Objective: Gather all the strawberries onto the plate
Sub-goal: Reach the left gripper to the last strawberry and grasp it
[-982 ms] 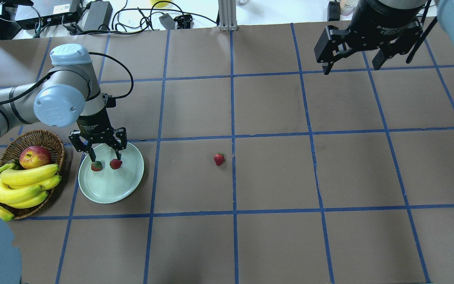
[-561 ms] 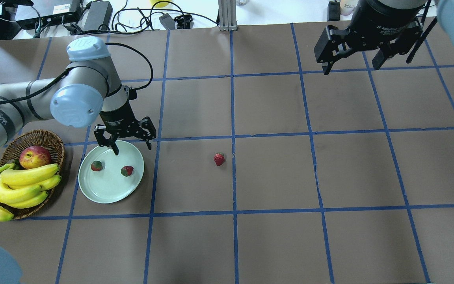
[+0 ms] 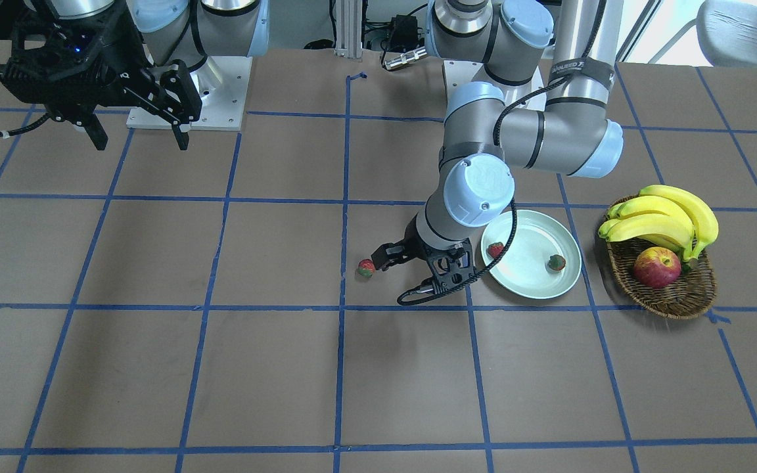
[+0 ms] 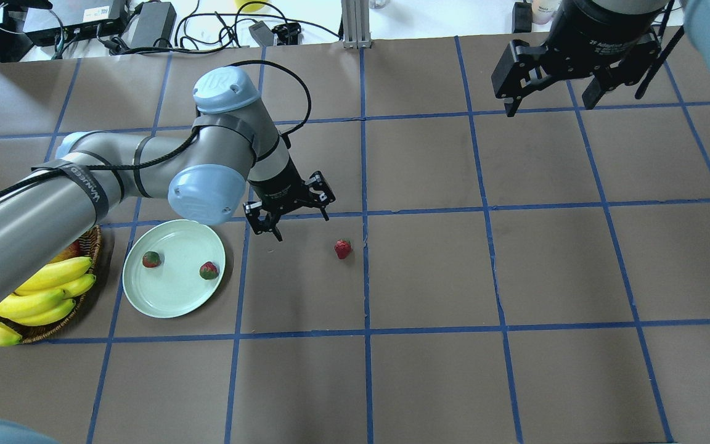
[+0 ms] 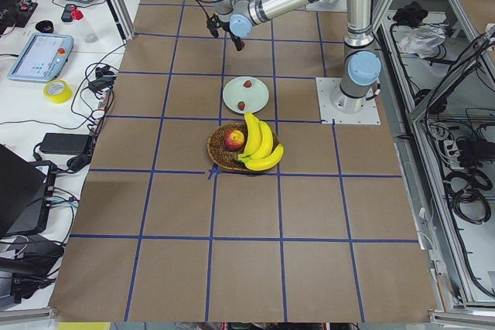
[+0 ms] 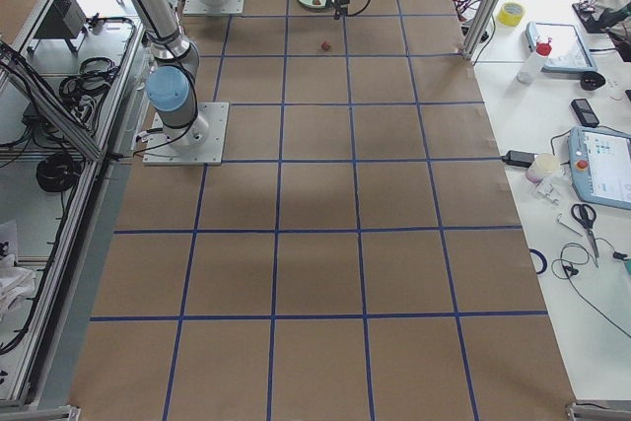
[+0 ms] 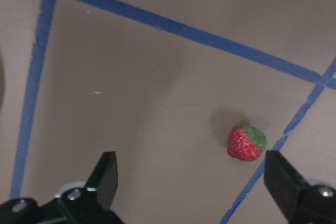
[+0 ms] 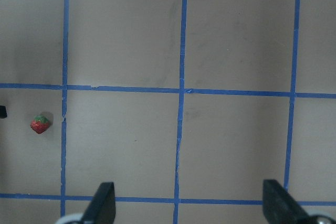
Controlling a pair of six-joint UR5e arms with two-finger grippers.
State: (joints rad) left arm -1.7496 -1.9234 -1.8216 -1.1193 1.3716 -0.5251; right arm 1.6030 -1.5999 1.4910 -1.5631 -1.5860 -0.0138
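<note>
Red, small, green-capped: one loose strawberry (image 4: 342, 248) lies on the brown paper-covered table (image 4: 429, 370), just beside a line of the blue tape grid.

Taken from the black two-finger left gripper (image 4: 303, 227), the berry is ahead and lower, near but not beneath it. In the left wrist view it sits off-centre, closer to one finger (image 7: 281, 182) than to the other, and beyond both tips. The jaws are spread wide with nothing between them. The gripper hangs above the table without touching it.

Behind the left gripper, back along its arm, is the round, shallow, mint-green plate (image 4: 170, 296). It carries two more small red strawberries, one (image 4: 209, 270) on the side nearer the gripper and one (image 4: 151, 259) on the farther side, apart from each other. Beyond the plate, farther from the gripper, a brown oval wicker basket (image 3: 681, 303) holds yellow bananas (image 3: 667, 217) and a red-yellow apple (image 3: 656, 267). These are not task items.

The black two-finger right gripper (image 4: 549, 105) is held high, well apart from everything, with fingers spread and empty. The loose berry lies far off to one side of it.

Judgement: two of three berries are in the plate, and the step in hand is the approach to the third. Next move:
- Carry the left gripper forward and take out the sideways offset, so the berry is centred between the fingers.
- Descend close to the table and close gently. The berry is small and rounded and will likely roll or slip out if pinched off-centre.
- Go back over the plate rim and release low.
</note>
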